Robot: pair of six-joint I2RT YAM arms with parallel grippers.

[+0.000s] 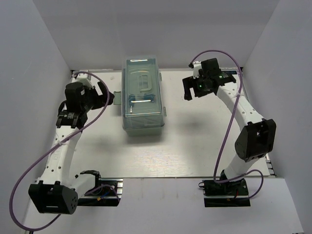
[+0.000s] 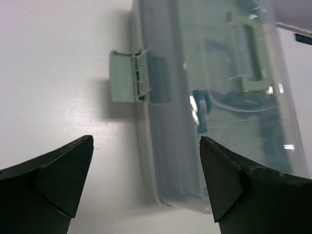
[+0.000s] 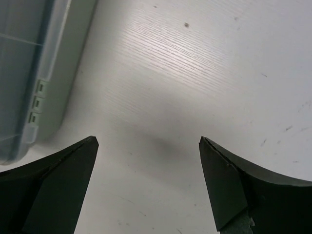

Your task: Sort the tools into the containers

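Note:
The pale sage-green toolbox (image 1: 142,97) stands shut at the table's middle back, with a translucent lid and a handle (image 1: 141,81) on top. No loose tools show on the table; dim shapes lie inside under the lid (image 2: 234,107). My left gripper (image 1: 108,98) is open and empty, just left of the box beside its side latch (image 2: 127,76), which hangs open. My right gripper (image 1: 191,91) is open and empty above bare table right of the box, whose edge shows in the right wrist view (image 3: 34,73).
White walls close in the table (image 1: 195,146) at the back and both sides. The arm bases stand at the near edge.

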